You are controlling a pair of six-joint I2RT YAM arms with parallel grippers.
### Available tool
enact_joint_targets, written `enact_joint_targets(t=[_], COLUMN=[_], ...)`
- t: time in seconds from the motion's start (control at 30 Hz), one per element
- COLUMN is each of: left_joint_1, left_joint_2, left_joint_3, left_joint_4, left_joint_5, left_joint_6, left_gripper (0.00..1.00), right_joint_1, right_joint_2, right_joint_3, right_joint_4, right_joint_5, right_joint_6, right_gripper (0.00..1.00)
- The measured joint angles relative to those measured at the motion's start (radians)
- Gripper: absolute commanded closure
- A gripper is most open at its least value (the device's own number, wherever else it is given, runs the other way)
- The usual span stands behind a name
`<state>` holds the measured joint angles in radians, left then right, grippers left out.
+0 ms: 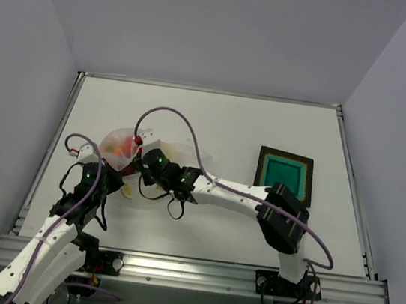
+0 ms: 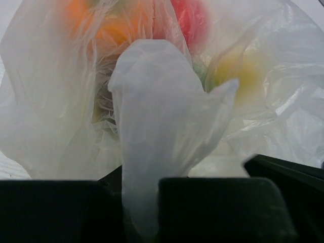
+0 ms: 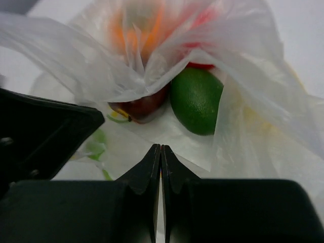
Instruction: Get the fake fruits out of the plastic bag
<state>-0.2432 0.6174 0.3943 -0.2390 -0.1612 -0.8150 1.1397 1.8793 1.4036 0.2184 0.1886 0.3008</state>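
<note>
Plastic bag (image 1: 122, 144): thin, translucent whitish film, heavily crumpled, printed with small yellow-green citrus slices. It lies on the white table (image 1: 222, 124) at about 9 o'clock from the table's middle, just beyond both grippers. Fake fruits, all within the bag: orange fruit (image 2: 76, 12) and red fruit (image 2: 191, 17), soft blurred glows behind the film; yellow fruit (image 2: 238, 76), a pale smudge at about 4 o'clock of the red one; maroon fruit (image 3: 143, 104), glossy and dark, showing under a lifted fold at the bag's mouth; green fruit (image 3: 196, 101), a smooth oval touching the maroon one at its 3 o'clock side. Left gripper (image 2: 142, 202): black, clenched on a twisted tongue of the bag's film that rises between its fingers. Right gripper (image 3: 160, 152): black tapered fingers pressed tip to tip, at 6 o'clock of the green fruit, over loose film; whether any film is nipped I cannot tell. Tray (image 1: 284, 175): dark square frame, flat teal centre, at 3 o'clock on the table, well apart from the bag.
</note>
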Motion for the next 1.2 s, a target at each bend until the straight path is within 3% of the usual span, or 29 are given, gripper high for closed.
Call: enact_joint_targets(t=[0.2, 0.4, 0.57, 0.87, 1.2], left_joint_1=[-0.013, -0.071, -0.099, -0.13, -0.155], left_joint_2=[-0.05, -0.085, -0.105, -0.087, -0.003], left_joint_3=[-0.02, -0.021, -0.022, -0.038, -0.063], left_joint_4=[0.01, 0.01, 0.012, 0.048, 0.096], left_joint_5=[0.005, -0.022, -0.043, -0.066, -0.068], left_joint_6=[0.0, 0.009, 0.025, 0.055, 0.073], left_gripper=[0.98, 0.98, 0.98, 0.98, 0.98], right_joint_1=[-0.004, -0.035, -0.094, -0.18, -0.229], right_joint_2=[0.212, 0.253, 0.253, 0.277, 0.404], right_joint_3=[0.087, 0.099, 0.11, 0.185, 0.312], right_joint_4=[-0.018, -0.022, -0.02, -0.012, 0.034], right_joint_5=[0.053, 0.301, 0.404, 0.306, 0.205], right_joint_6=[-0.014, -0.035, -0.044, -0.011, 0.043], right_gripper=[1.0, 0.98, 0.77, 0.34, 0.26])
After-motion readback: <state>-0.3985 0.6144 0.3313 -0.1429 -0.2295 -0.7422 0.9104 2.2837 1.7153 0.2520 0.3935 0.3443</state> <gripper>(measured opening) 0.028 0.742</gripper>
